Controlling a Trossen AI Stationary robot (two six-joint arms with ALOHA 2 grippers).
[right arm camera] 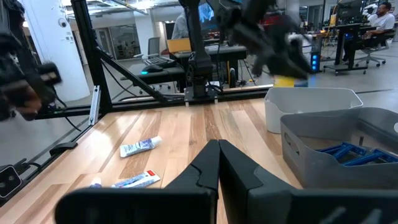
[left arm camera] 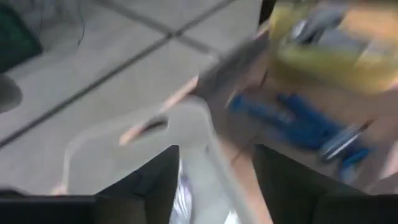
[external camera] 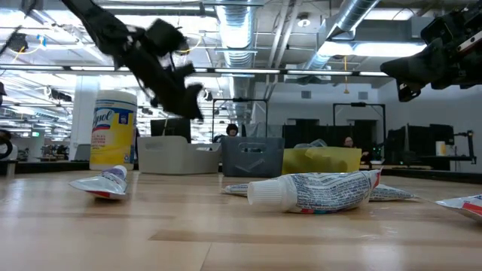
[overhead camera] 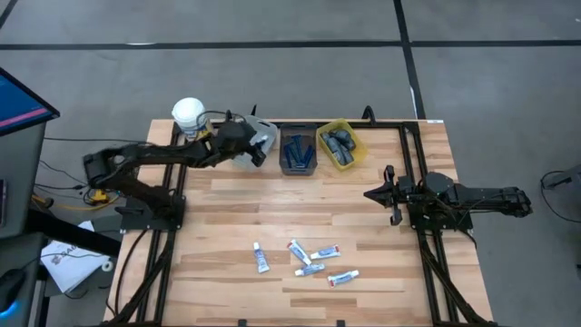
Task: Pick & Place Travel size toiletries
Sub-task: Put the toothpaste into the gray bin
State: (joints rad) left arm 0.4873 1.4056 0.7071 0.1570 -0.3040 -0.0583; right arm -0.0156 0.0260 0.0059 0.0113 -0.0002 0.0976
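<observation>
Several small white tubes (overhead camera: 309, 261) lie flat on the near middle of the table, and the low view shows one up close (external camera: 312, 190). Blue razors (overhead camera: 297, 150) lie in the dark bin (overhead camera: 283, 160), dark grey mini bottles (overhead camera: 341, 142) in the yellow bin (overhead camera: 361, 151). My left gripper (overhead camera: 257, 138) hovers open over the light grey bin (overhead camera: 269, 133) at the far edge. In the left wrist view a white tube (left arm camera: 182, 194) shows between its fingers, above the bin's floor. My right gripper (overhead camera: 370, 193) is shut and hangs above the table's right side, touching nothing. My left gripper (left arm camera: 217, 186) points slanting down into the light grey bin. The white tube shows close beside one finger (left arm camera: 152, 183). I cannot tell whether that finger touches it.
A big yellow jar with a white lid (overhead camera: 188, 113) stands at the far left corner beside the left arm. The three bins sit in a row along the far edge. Bare wood lies between the bins and the tubes. People sit at desks in the room beyond (right arm camera: 379, 12).
</observation>
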